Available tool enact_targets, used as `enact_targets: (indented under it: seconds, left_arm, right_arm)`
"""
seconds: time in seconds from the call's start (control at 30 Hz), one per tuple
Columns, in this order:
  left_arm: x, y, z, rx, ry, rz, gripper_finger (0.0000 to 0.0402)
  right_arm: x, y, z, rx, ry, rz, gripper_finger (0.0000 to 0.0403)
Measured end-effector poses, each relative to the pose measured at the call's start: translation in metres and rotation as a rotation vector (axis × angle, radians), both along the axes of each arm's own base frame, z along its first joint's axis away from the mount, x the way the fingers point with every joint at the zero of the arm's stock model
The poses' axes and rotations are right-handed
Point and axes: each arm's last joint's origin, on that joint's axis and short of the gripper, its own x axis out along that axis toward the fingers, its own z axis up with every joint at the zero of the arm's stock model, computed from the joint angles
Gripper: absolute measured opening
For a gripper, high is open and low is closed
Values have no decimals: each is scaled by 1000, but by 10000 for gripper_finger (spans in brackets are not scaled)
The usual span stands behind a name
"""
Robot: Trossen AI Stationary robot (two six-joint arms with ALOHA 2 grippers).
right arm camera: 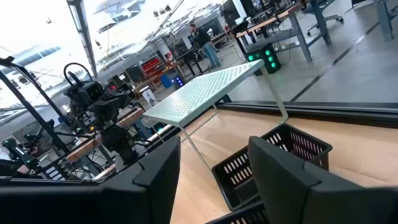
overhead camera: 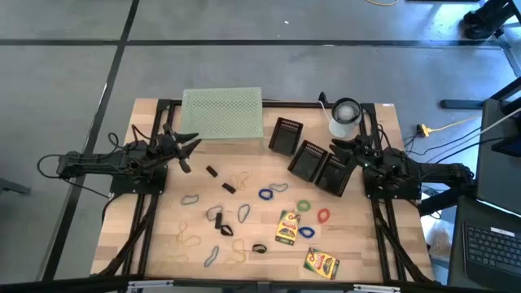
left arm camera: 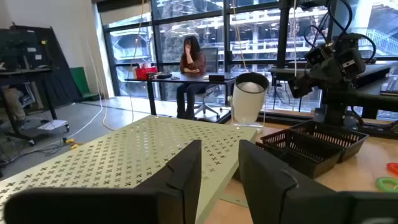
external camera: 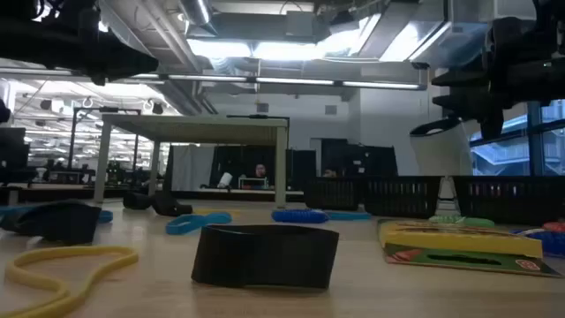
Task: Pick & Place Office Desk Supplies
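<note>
Rubber bands (overhead camera: 272, 192) are lying flat on the table (overhead camera: 358, 236); being thin, they risk being missed by either empty, parted gripper: left gripper (overhead camera: 192, 142), right gripper (overhead camera: 335, 146).

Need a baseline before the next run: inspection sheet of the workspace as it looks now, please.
Surface: wooden table, supplies scattered over its middle and front.
Job's things: two crayon boxes; rubber bands in blue, green, red and tan; small black clips.
Clutter: pale green perforated rack at the back; white cylinder; three black mesh bins.
Grippers: left gripper raised beside the rack, fingers apart, empty; right gripper raised near the bins, fingers apart, empty.
Cables: yellow cable on the floor at right.
Surroundings: person seated at a desk beyond the table; laptop at far right.
</note>
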Motion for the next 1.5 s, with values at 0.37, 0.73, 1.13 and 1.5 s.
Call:
enact_targets:
  seconds: [0.37, 0.73, 1.13, 1.5]
  left_arm:
    - [0, 0, 0, 0, 0, 0, 100]
    - [0, 0, 0, -42, -26, -8, 101]
    - [9, -5, 2, 9, -14, -203, 184]
    - [35, -11, -6, -40, 53, -349, 218]
  right_arm:
    - [0, 0, 0, 0, 0, 0, 191]
    - [0, 0, 0, -12, 6, -7, 191]
    - [0, 0, 0, -73, 36, -7, 191]
    - [-1, -1, 3, -67, 2, -63, 191]
